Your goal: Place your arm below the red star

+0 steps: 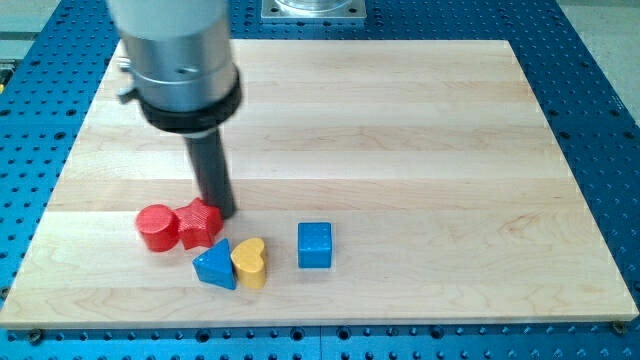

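Note:
The red star [199, 224] lies on the wooden board [400, 150] at the view's lower left. A red round block [156, 227] touches its left side. My tip [222, 210] is down on the board at the star's upper right edge, touching it or nearly so. The rod rises from there to the large grey arm body at the view's top left.
A blue triangle block [215, 265] and a yellow heart block [249, 262] sit side by side just below the star. A blue cube [314, 244] stands to their right. The board's bottom edge [320, 322] is close below them.

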`<state>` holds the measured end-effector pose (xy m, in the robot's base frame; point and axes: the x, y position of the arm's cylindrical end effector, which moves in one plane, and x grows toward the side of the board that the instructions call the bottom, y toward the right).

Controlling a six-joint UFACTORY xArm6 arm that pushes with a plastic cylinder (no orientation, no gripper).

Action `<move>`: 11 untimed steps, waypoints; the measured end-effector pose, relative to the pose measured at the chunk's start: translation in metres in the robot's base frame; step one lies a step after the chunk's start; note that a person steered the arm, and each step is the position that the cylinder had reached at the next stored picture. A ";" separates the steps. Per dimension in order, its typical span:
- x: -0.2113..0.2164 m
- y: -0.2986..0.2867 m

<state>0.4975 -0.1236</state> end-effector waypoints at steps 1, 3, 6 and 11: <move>-0.016 -0.047; -0.022 -0.009; 0.027 -0.029; 0.097 -0.113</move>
